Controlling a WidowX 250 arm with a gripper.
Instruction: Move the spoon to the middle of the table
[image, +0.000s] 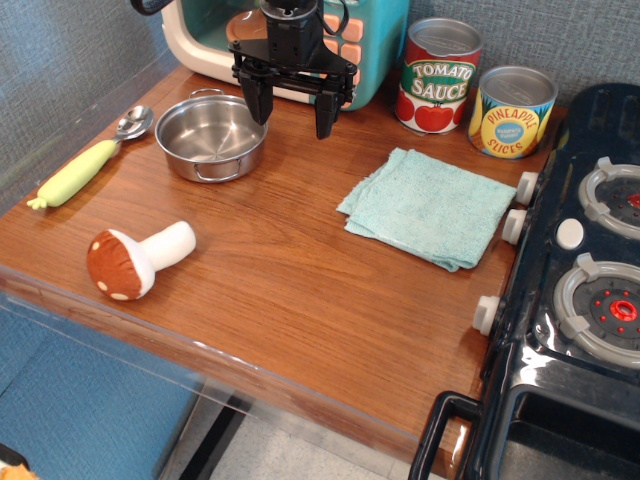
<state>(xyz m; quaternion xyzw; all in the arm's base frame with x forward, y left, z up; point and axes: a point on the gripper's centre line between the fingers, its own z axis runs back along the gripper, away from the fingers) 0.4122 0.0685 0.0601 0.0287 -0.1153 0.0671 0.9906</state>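
Beyond the mushroom (137, 260), the spoon (88, 160) lies untouched left of the pot (211, 137), so the wide-open, empty end effector (294, 105) must reach it first.

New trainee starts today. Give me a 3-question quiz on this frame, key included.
1. True or false: the gripper holds the spoon.
2. Which lies nearest the spoon's bowl: A) pot, B) cloth, C) pineapple can?
3. What toy lies near the table front edge?

Key: 1. False: open, empty, beside the pot. 2. A. 3. The mushroom.
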